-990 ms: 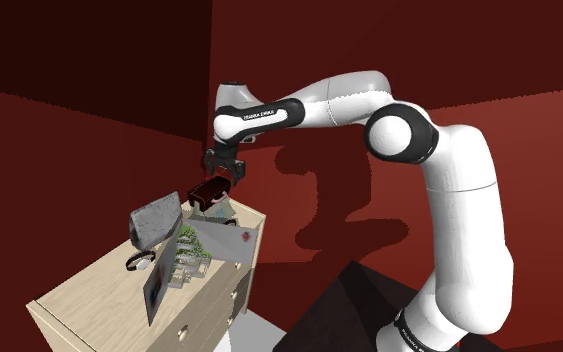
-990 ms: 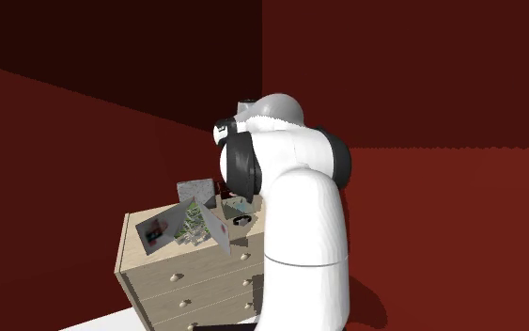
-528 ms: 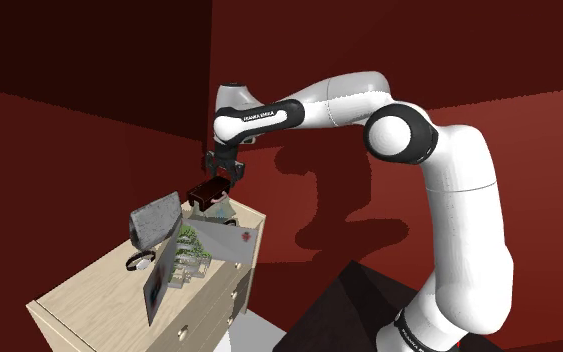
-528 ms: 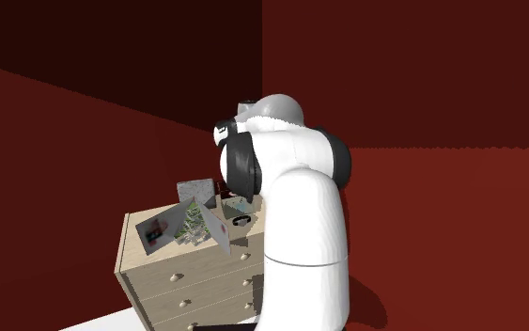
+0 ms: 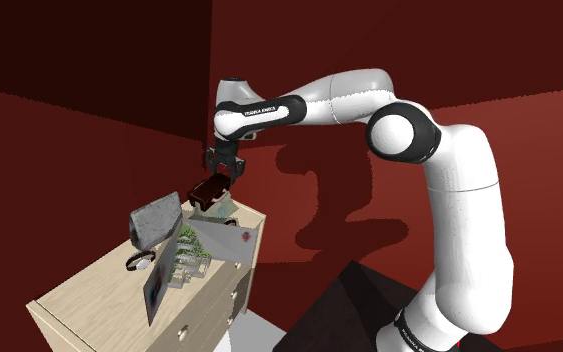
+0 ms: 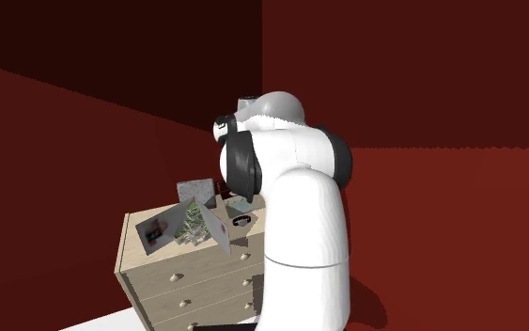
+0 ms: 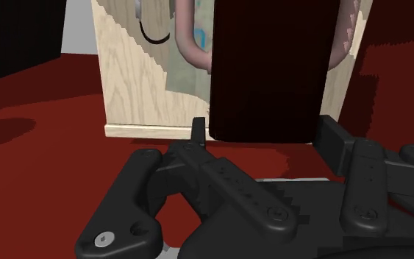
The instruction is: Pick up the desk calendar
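Observation:
The desk calendar is a small dark maroon block at the far end of the wooden dresser top. My black gripper comes down on it from above and is shut on it. In the wrist view the calendar is a dark, nearly black slab clasped between my two fingers, with the gripper at its near edge. It looks tilted and just above the dresser top. In the second exterior view the white arm covers the hand.
On the dresser lie a tilted grey slab, folded picture cards with a green tree print and a black-and-white ring-shaped thing. Dark red walls close in behind and beside the dresser. My stand is at lower right.
The fingers have closed from wide apart onto the calendar. The hand has since risen slightly, and the calendar has come up a little with it.

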Available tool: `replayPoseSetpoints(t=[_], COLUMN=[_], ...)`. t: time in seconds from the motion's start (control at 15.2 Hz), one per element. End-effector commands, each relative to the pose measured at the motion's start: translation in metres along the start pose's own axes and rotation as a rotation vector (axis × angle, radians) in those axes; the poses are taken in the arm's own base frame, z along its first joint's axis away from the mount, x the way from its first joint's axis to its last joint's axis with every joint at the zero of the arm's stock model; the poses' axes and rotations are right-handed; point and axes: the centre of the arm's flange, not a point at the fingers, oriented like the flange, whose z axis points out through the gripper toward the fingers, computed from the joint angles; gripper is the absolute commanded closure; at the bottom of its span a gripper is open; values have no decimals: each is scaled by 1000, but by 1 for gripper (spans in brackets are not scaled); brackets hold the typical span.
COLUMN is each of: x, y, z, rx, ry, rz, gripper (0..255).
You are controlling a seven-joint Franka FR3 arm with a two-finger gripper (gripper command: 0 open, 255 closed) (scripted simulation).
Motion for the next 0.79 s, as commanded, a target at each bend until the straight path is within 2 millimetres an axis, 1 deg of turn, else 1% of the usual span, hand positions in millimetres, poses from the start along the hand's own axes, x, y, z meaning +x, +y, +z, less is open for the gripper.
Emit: replayPoseSetpoints(t=[0.0,0.66,0.73], x=[-1,-1,-1], y=[0,-1,-1], z=[-10,-63,-64], rx=[1,1,1], ry=[0,0,0], rz=[0,0,0], gripper=[255,255,255])
